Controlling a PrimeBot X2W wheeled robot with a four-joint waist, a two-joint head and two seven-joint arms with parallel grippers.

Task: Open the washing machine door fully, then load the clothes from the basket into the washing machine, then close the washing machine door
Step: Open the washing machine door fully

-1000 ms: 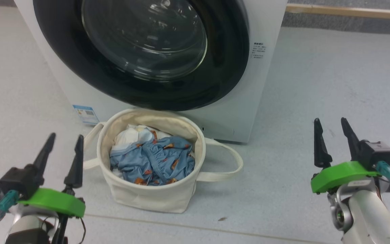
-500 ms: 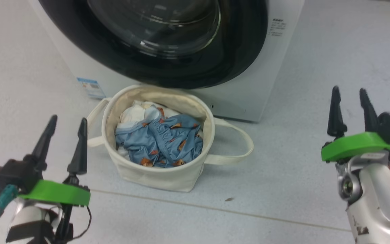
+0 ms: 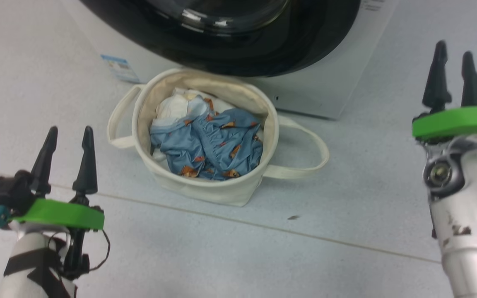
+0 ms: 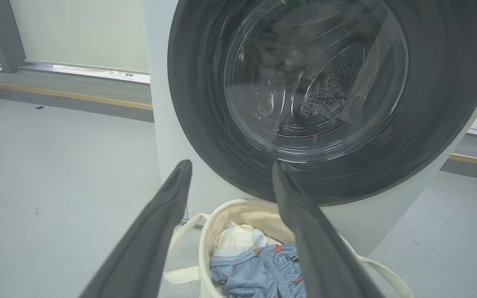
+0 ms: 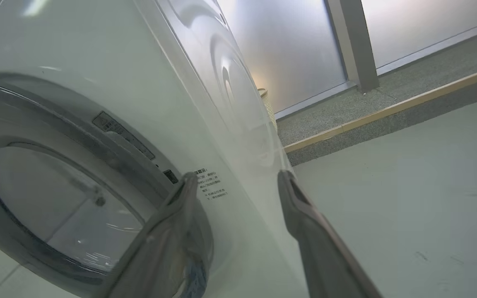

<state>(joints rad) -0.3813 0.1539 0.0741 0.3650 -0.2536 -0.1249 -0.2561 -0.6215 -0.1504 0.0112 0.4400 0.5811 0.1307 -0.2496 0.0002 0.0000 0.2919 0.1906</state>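
Observation:
The white washing machine (image 3: 329,91) stands at the top of the head view, its black-rimmed door (image 3: 263,45) shut against the front; through the glass (image 4: 313,70) the steel drum shows. Right in front of it on the floor sits the cream basket (image 3: 205,188) holding the light blue clothes (image 3: 209,145) and a cream-white piece (image 3: 174,105). My left gripper (image 3: 68,131) is open and empty, left of and nearer than the basket. My right gripper (image 3: 454,47) is open and empty, to the right of the machine's front corner (image 5: 259,136).
Pale grey floor (image 3: 263,256) lies around the basket, with a thin seam line across it. A raised kerb with a wooden strip (image 5: 387,109) runs along the wall behind the machine. The basket's loop handle (image 3: 304,165) trails to the right on the floor.
The head camera has tilted down, so machine and basket sit higher in the picture. My right gripper has moved towards the machine's right front corner. Both grippers stay open.

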